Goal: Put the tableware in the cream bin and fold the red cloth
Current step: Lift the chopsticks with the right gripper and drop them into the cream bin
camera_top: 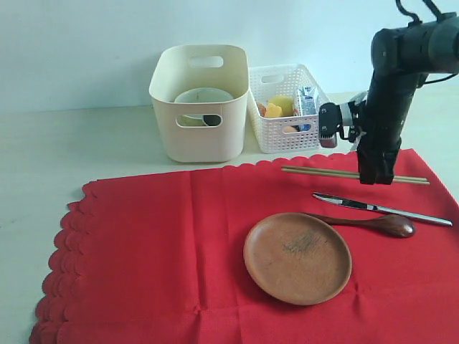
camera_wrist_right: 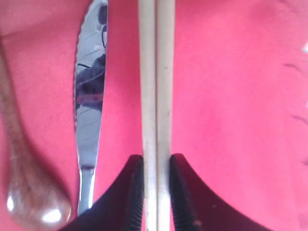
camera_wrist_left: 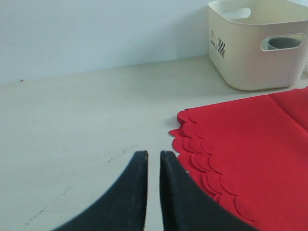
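Note:
The red cloth [camera_top: 158, 244] lies spread flat on the table. On its right part rest the silver knife [camera_top: 380, 208], the dark spoon [camera_top: 373, 223] and the brown plate [camera_top: 297, 257]. My right gripper [camera_top: 375, 175] points straight down and holds the pale chopsticks [camera_wrist_right: 156, 72] just above the cloth, and its jaws press both sticks from either side [camera_wrist_right: 156, 161]. The knife [camera_wrist_right: 91, 96] and spoon [camera_wrist_right: 29, 197] lie just beside it. The pale bowl [camera_top: 204, 97] sits inside the cream bin [camera_top: 201, 140]. My left gripper [camera_wrist_left: 154, 156] is slightly open and empty, over bare table beside the cloth's scalloped edge [camera_wrist_left: 192, 144].
A white lattice basket [camera_top: 276, 140] holding food and a milk carton [camera_top: 307, 100] stands right of the cream bin [camera_wrist_left: 255, 62], both behind the cloth. Pale table runs along the left of the cloth. A grey shape shows through the bin's handle cut-out [camera_wrist_left: 284, 43].

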Available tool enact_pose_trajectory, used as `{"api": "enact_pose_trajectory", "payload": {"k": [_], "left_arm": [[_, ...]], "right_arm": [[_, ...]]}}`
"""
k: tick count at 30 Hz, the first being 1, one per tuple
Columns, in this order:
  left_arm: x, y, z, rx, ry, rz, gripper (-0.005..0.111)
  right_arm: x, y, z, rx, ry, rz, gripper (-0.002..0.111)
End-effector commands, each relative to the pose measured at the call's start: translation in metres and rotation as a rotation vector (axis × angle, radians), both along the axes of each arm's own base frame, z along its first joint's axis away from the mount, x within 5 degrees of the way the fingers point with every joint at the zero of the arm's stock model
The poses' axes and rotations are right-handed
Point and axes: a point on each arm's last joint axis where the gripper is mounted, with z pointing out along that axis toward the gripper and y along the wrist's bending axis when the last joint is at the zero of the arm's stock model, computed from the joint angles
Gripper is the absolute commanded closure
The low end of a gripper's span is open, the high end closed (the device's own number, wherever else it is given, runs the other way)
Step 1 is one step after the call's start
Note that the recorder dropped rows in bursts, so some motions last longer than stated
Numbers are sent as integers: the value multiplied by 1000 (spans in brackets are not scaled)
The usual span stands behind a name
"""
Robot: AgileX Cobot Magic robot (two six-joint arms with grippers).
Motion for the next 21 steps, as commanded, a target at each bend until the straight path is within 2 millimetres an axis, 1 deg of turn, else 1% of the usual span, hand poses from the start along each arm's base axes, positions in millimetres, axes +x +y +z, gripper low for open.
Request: {"api": "enact_pose_trajectory", "payload": {"k": [1, 5, 6, 10, 13, 15, 18, 21], "left_arm": [[0, 0, 1, 7, -12, -6, 95], [0, 0, 1, 7, -12, -6, 95], [0, 0, 1, 7, -12, -6, 95], [0, 0, 1, 7, -12, -6, 95], [0, 0, 1, 7, -12, -6, 95], [0, 0, 1, 7, -12, -6, 95], [0, 0, 1, 7, -12, -6, 95], [0, 0, 1, 7, -12, -6, 95]], "right_arm": [[-6, -1, 40, 32, -61, -42, 108], [-13, 10, 75, 180, -128, -65, 108], [-15, 16, 88, 261, -156, -74, 108], [-21, 36, 128, 534, -258, -126, 108], [-21, 50, 153, 768, -320, -182, 108], [-18, 58, 165, 914, -345, -221, 108], [-9, 66, 176, 1085, -371, -273, 108], [5, 71, 175, 1205, -369, -313, 108]]}}
